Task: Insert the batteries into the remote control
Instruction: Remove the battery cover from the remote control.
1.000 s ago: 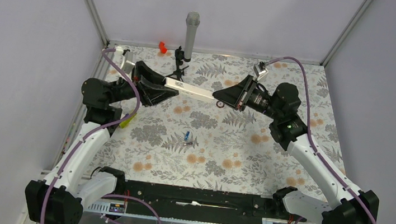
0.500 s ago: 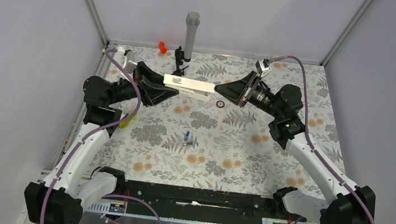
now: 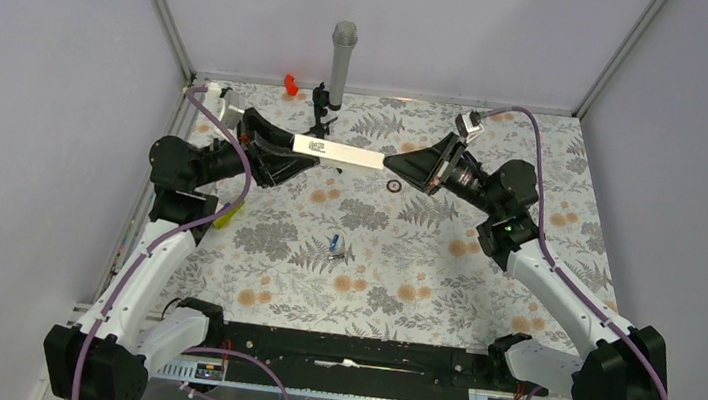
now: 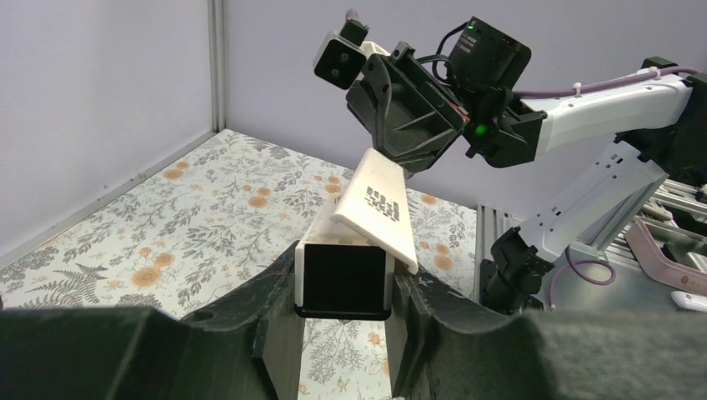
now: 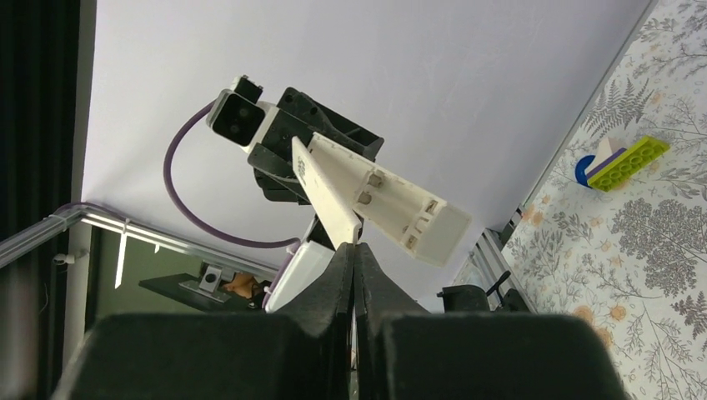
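The white remote control (image 3: 345, 157) hangs in the air between both arms. My left gripper (image 3: 280, 154) is shut on one end of its body (image 4: 343, 279), a finger on each side. A thin white lid (image 4: 383, 204) stands up at an angle from the body. My right gripper (image 5: 353, 247) is shut on the tip of that lid (image 5: 325, 187), and the open battery bay (image 5: 392, 204) shows empty beside it. The two blue batteries (image 3: 335, 245) lie on the table mid-field, away from both grippers.
A yellow-green bar (image 3: 228, 214) with a small blue piece (image 5: 584, 171) lies near the left arm. A small dark ring (image 3: 395, 186) lies under the remote. A grey post (image 3: 341, 63), a black stand (image 3: 320, 106) and a red piece (image 3: 291, 83) stand at the back edge.
My right gripper has risen and shifted at the remote's far end. The remote has tilted and turned between the two grippers. The batteries have not moved.
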Controlling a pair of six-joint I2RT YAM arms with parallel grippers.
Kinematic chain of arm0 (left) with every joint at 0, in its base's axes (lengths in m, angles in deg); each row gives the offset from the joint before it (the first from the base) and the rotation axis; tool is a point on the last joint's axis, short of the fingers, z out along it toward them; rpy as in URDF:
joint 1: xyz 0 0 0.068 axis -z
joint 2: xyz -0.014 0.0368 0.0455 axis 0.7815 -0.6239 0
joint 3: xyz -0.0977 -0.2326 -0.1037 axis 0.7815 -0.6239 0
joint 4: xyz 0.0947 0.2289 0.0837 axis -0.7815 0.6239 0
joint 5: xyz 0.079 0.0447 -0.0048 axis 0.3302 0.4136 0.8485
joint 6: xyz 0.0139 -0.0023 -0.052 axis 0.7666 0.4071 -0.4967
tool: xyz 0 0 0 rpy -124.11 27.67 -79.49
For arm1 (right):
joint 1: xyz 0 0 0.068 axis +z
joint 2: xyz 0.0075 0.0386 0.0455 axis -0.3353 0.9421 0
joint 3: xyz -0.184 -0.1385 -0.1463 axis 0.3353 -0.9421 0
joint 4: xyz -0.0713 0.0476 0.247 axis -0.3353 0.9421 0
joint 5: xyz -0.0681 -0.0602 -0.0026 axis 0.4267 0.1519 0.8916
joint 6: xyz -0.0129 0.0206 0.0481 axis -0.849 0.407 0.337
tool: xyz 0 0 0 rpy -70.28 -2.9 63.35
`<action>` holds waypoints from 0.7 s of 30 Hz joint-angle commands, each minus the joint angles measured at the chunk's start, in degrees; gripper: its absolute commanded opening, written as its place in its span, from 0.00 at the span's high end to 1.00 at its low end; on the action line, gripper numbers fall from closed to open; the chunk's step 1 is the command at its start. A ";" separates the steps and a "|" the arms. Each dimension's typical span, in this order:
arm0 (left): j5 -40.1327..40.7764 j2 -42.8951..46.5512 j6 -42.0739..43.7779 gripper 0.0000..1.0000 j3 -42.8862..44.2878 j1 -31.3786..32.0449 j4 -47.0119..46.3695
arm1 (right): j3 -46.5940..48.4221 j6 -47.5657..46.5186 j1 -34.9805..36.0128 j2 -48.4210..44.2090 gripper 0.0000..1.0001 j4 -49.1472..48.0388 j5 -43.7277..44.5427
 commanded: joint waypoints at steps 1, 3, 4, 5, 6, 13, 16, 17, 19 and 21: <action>3.10 1.14 0.56 1.00 -0.61 -0.33 -2.40 | 0.07 1.69 -0.33 -0.37 1.00 -7.79 1.17; 3.53 1.32 0.48 1.00 -1.10 -0.29 -2.37 | 0.07 1.82 -0.33 -0.39 1.00 -8.24 1.64; 3.81 1.46 0.41 1.00 -1.32 -0.33 -2.43 | 0.07 1.88 -0.34 -0.45 1.00 -8.26 1.83; 4.01 1.52 0.39 1.00 -1.62 -0.29 -2.42 | 0.07 1.87 -0.33 -0.44 1.00 -8.30 1.97; 4.18 1.67 0.38 1.00 -1.80 -0.33 -2.36 | -0.01 1.89 -0.33 -0.46 1.00 -8.30 2.20; 6.95 2.31 1.43 1.00 -3.22 -0.33 0.06 | -1.27 2.62 -0.59 -0.73 1.00 -8.15 4.77; 8.94 2.40 1.82 1.00 -3.76 -0.31 1.70 | -1.55 2.66 -0.70 -0.19 1.00 -7.26 5.59; 9.63 2.40 2.09 1.00 -3.93 -0.33 2.55 | -1.80 2.66 -0.76 0.06 1.00 -7.07 5.89; 11.01 2.45 2.31 1.00 -4.56 -0.33 3.95 | -2.38 2.31 -0.81 0.46 1.00 -6.51 6.48; 12.62 2.47 2.55 1.00 -5.51 -0.31 5.31 | -3.21 2.03 -0.92 1.03 1.00 -6.07 7.27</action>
